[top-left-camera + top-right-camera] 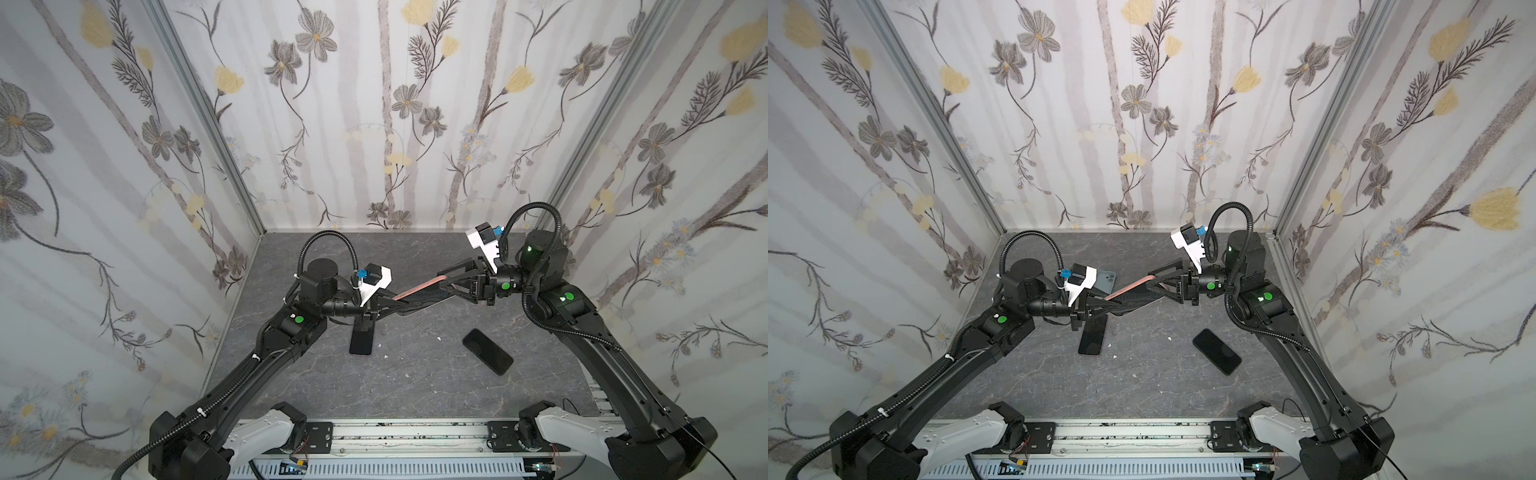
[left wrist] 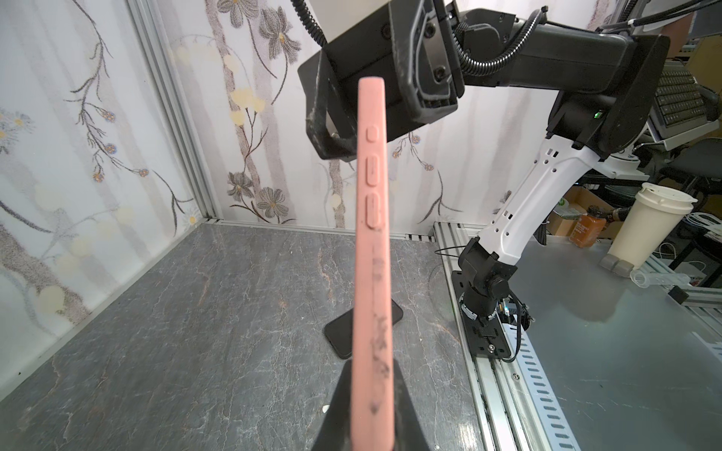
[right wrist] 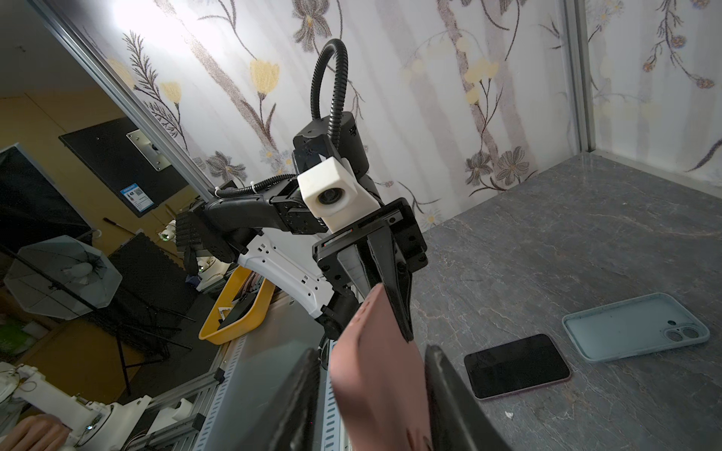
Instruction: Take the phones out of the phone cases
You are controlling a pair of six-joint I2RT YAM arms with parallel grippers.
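A pink phone case (image 1: pixel 417 287) (image 1: pixel 1127 289) hangs edge-up above the middle of the table, held between my two arms. My left gripper (image 1: pixel 401 302) (image 1: pixel 1115 302) (image 2: pixel 369 375) is shut on one end of it; the case's side with its buttons (image 2: pixel 373 175) runs away from the fingers. My right gripper (image 1: pixel 442 281) (image 1: pixel 1152 280) (image 3: pixel 371 355) straddles the other end of the pink case (image 3: pixel 375 371), with a narrow gap showing at each finger. The phone inside has its dark screen facing the front; the case's back and edge show.
Two bare black phones lie on the grey marbled table (image 1: pixel 415 386), one below my left gripper (image 1: pixel 360 340) (image 3: pixel 515 365), one at front right (image 1: pixel 487 351) (image 1: pixel 1217 351). An empty light-blue case (image 1: pixel 1105 280) (image 3: pixel 633 326) lies at back left. Floral walls close three sides.
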